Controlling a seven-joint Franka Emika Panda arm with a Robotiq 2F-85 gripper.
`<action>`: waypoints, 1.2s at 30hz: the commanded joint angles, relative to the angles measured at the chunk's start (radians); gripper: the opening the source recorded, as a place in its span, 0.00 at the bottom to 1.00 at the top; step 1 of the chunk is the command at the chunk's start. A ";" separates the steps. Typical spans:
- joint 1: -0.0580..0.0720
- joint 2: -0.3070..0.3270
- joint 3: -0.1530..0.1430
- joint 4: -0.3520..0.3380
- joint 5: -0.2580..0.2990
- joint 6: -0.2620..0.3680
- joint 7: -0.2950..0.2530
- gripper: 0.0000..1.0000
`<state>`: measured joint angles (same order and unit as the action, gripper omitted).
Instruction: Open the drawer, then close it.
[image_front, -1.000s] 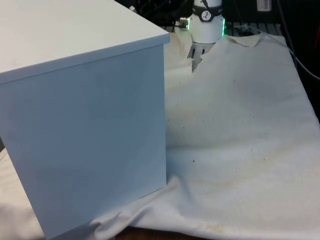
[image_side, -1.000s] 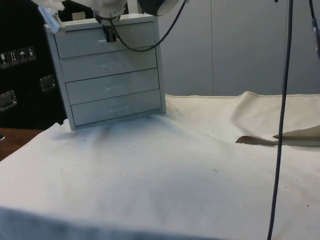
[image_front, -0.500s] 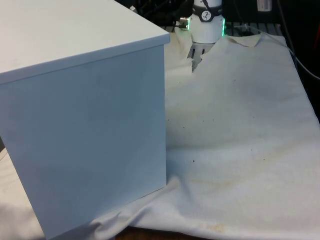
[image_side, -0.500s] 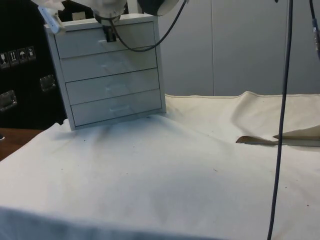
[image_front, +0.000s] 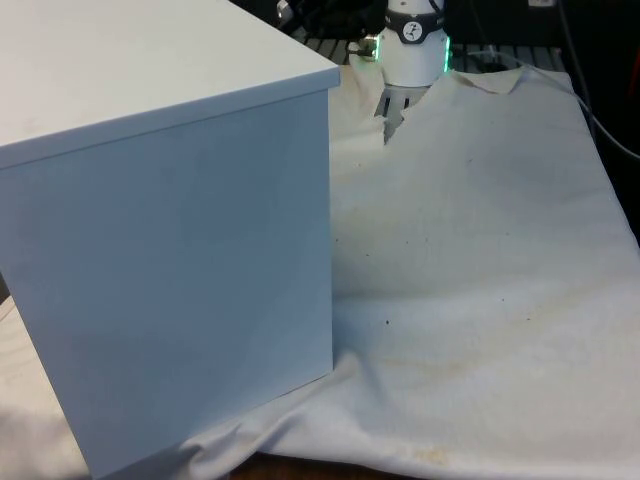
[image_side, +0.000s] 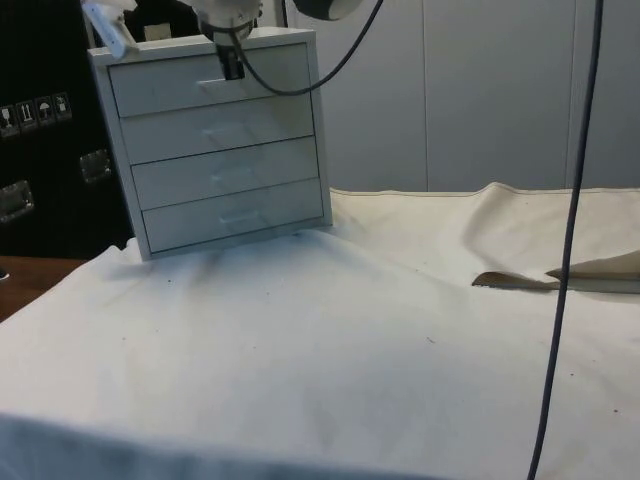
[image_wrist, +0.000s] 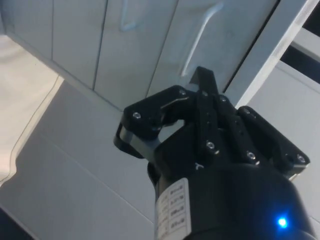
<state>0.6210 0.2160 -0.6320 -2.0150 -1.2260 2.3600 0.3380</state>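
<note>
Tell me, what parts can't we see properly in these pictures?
- Front view: the chest of drawers turns its plain back and side to the camera, hiding its drawer fronts and the end effector.
- Side view: the end effector sits by the top drawer; whether it touches the handle is too small to tell.
- Wrist view: the fingers overlap, so open or shut is unclear.

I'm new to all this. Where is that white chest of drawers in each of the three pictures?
Front view: the chest of drawers stands at the front view's left, its plain panels towards the camera.
Side view: it stands far back on the white cloth, its four drawer fronts facing the camera.
Wrist view: its drawer fronts lie beyond the gripper.
Shared landmark: the top drawer's handle, with the gripper close to it.
</note>
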 joint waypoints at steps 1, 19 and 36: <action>0.008 -0.018 0.001 -0.015 -0.017 -0.012 0.012 0.00; 0.016 -0.153 0.083 -0.125 -0.015 -0.128 0.033 0.00; 0.010 -0.202 0.141 -0.177 0.041 -0.132 0.026 0.00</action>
<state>0.6320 0.0160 -0.4910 -2.1880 -1.2010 2.2170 0.3750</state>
